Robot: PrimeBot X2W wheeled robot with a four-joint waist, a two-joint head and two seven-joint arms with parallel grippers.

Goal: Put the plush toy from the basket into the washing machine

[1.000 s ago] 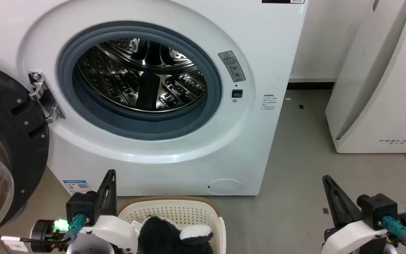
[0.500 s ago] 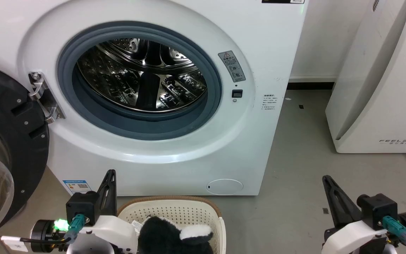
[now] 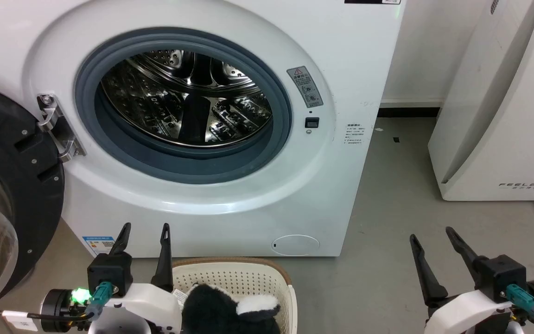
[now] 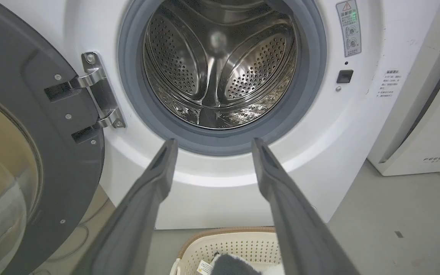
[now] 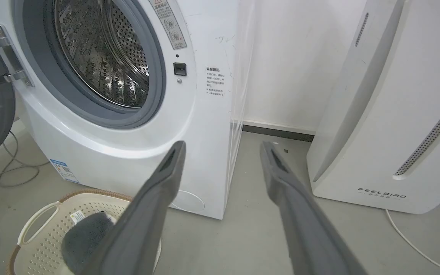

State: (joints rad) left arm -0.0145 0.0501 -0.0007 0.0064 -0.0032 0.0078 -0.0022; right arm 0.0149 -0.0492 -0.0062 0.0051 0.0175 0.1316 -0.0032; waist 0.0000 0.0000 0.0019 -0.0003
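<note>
The toy (image 3: 230, 311) is a fluffy lump of mostly black fur with one white patch showing. It lies in the basket (image 3: 248, 280), a cream perforated tub with a brown rim that sits on the floor right in front of the washer (image 3: 350, 69), below its porthole. The wrist views show the toy's fur (image 4: 235, 267) (image 5: 84, 240) as grey above the basket wall (image 4: 235, 244) (image 5: 36, 225).

The washer's door (image 3: 12, 153) is swung wide to the left, and the steel drum (image 3: 188, 102) is bare.

Half a second ago both pairs of fingers were pressed together. Now the left gripper (image 3: 145, 227) (image 4: 214, 142), just left of the basket, is spread apart and empty. The right gripper (image 3: 431, 233) (image 5: 223, 144), off the washer's right front corner, is likewise parted and holds nothing. Toy and basket lie as before.
</note>
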